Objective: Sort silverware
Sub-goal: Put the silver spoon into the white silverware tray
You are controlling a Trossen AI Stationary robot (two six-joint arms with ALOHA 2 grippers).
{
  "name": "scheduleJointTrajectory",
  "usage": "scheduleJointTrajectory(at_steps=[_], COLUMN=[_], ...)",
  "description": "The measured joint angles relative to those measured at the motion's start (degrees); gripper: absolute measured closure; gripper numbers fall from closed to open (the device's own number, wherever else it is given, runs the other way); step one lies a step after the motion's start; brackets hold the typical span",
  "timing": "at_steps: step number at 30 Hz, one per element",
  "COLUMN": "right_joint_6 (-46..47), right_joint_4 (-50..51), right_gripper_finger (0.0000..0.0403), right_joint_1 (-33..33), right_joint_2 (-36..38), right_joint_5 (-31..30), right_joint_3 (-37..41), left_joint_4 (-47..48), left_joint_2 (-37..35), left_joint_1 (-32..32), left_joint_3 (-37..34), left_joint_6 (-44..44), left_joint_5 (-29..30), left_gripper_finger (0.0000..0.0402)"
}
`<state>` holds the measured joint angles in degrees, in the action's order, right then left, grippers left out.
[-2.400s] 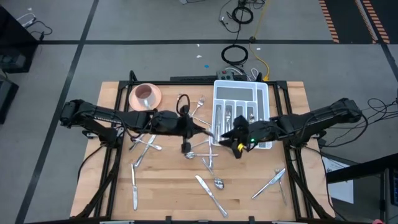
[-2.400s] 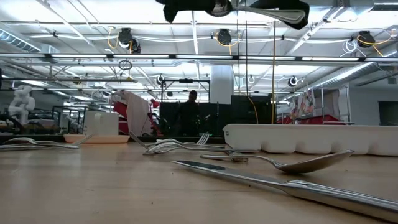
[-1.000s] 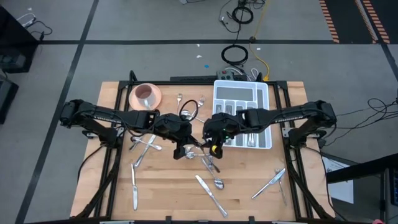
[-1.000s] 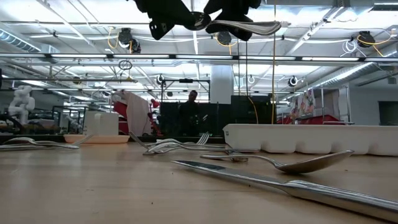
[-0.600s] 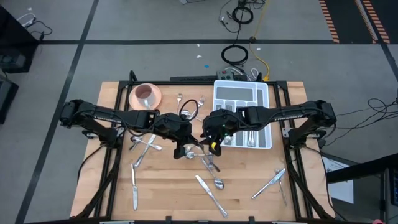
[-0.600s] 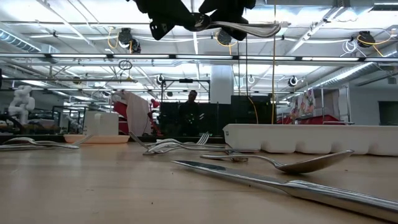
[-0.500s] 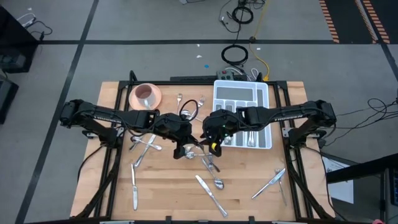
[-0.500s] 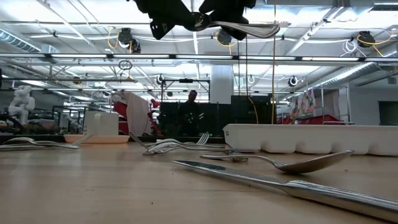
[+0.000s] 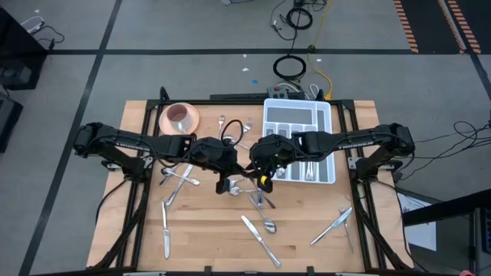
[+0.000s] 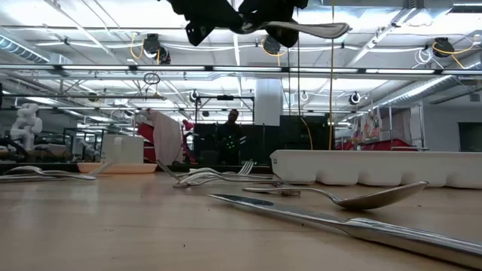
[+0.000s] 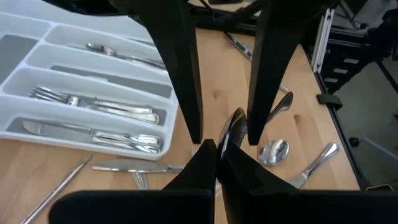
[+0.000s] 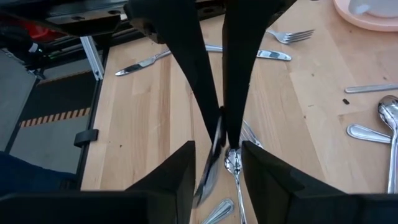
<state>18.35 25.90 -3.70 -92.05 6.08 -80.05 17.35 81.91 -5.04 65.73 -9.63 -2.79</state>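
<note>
Both grippers meet above the table's middle. My left gripper (image 9: 230, 184) (image 11: 216, 149) is shut on a spoon (image 10: 309, 30) (image 11: 236, 124) held high over the wood. My right gripper (image 9: 263, 182) (image 12: 219, 180) faces it, open. Its fingers (image 11: 186, 93) stand on either side of the spoon's free part; whether they touch it I cannot tell. More silverware lies loose on the table: forks (image 9: 178, 178), a knife and spoon (image 9: 261, 230), and pieces near the right edge (image 9: 334, 225). Others lie in the white tray (image 9: 331, 123). My left gripper pinches the spoon by one end (image 12: 219, 124) between its two fingers. The rest of the spoon (image 12: 208, 168) sticks out past the fingertips toward my right gripper, in line with the fingers. The spoon is lifted clear of the table and lies roughly level in the low view.
The white compartmented tray (image 10: 376, 165) stands at the far right, with forks, knives and a spoon in its slots (image 11: 93, 102). A mug on a pink plate (image 9: 179, 117) sits at the far left. A spoon and a knife (image 10: 339, 214) lie close to the low camera. Bare wood shows along the near edge.
Over the last second both arms have stayed almost still, facing each other with the spoon between them. Before that, my right gripper travelled from the tray's near left corner toward the table's left, up to my left gripper.
</note>
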Motion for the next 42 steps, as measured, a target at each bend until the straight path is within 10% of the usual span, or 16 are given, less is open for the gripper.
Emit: scheduleJointTrajectory(at_steps=[12, 22, 34, 42], right_joint_6=[-1.91, -3.47, -4.31, 2.83], right_joint_4=[1.23, 1.69, 3.01, 9.43], right_gripper_finger=[0.0391, 0.0401, 0.0402, 0.0402], right_joint_1=[0.00, 0.02, -0.07, 1.54], right_joint_2=[0.00, 0.00, -0.11, -0.09], right_joint_5=[-0.30, -0.75, -1.34, -12.95], right_joint_3=[-0.02, -0.04, -0.02, 0.02], left_joint_4=[-0.12, -0.18, 0.07, 3.42], left_joint_2=[0.00, 0.02, -0.07, -1.65], left_joint_1=[0.04, -0.03, 0.00, 0.02], left_joint_3=[0.00, 0.00, 0.04, 0.04], left_joint_6=[-0.38, -0.58, -0.19, -0.09], left_joint_5=[0.64, 3.67, 4.01, 8.39], left_gripper_finger=[0.0394, 0.0390, 0.0240, 0.0181])
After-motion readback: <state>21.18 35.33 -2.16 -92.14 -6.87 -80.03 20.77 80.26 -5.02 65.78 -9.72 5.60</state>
